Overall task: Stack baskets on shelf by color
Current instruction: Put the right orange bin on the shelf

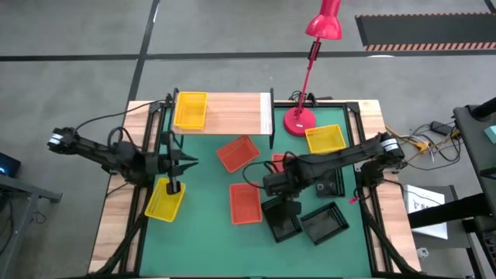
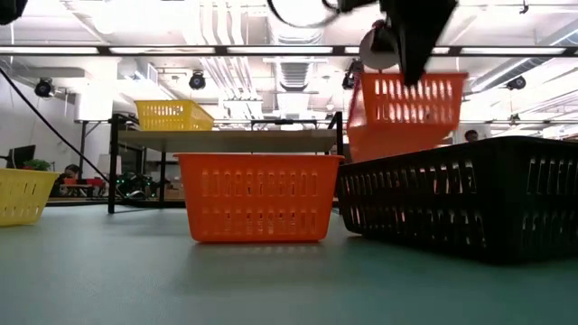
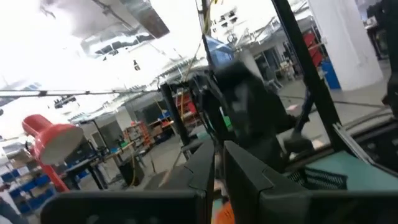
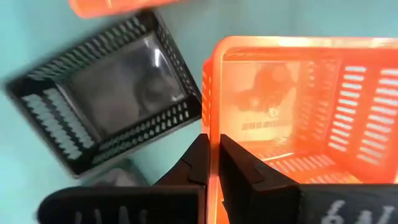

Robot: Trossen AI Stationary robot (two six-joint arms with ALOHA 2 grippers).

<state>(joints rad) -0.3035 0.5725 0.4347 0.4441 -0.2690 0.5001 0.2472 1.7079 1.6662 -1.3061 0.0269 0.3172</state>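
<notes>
The shelf stands at the table's far edge with one yellow basket on its plank top. Two more yellow baskets and two red ones sit on the green table. Black baskets lie near the front right. My right gripper is shut on a third red basket over the table's middle. My left gripper hovers shut and empty at the left, just in front of the shelf. My right gripper pinches the rim of one side wall of the red basket, one finger inside the basket and one outside. The fingers come from above, pointing down. The basket hangs below them with its open side up, lifted off the table.
A pink desk lamp stands on its round base just right of the shelf. A third black basket lies under my right arm. Wooden borders run along the table's left and right edges.
</notes>
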